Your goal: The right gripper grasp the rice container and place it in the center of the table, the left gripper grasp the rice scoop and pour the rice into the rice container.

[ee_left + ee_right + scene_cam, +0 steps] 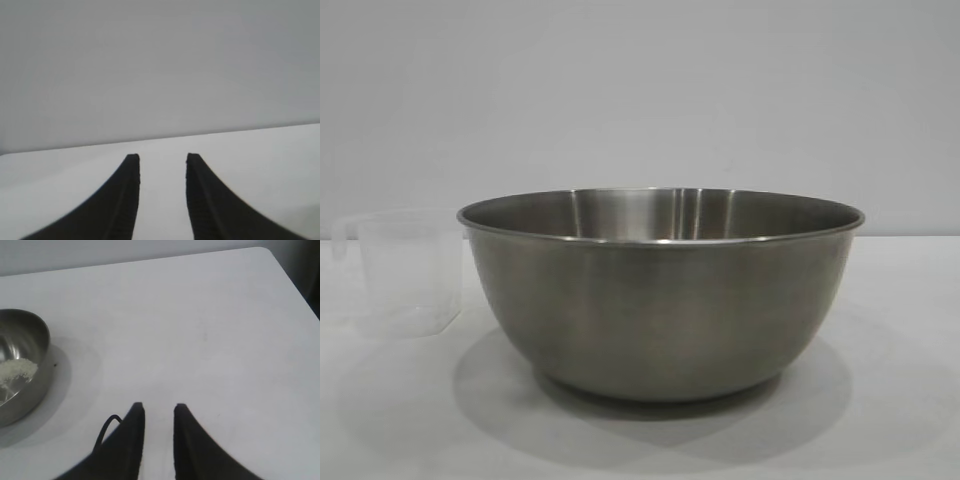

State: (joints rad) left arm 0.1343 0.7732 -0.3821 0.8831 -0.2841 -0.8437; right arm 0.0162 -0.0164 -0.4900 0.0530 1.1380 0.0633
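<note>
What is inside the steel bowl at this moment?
In the right wrist view, a small heap of white rice lies on the bottom of the steel bowl. From the level front view, the bowl's wall hides the bottom, so no rice shows there.

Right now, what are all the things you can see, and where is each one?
Big round stainless-steel bowl: one, brushed grey, standing in the middle of the table.
Small clear plastic measuring cup: one, see-through, upright on the table beside the bowl, on its left in the exterior view; looks empty.
White rice grains: one small heap, white, lying inside the bowl.
Flat white tabletop: one, white, under everything.
Plain wall: one, pale grey, behind the table.
Left gripper: one, black, fingers apart, holding nothing, with only table and wall ahead.
Right gripper: one, black, fingers apart, holding nothing, above bare table with the bowl off to one side.
</note>
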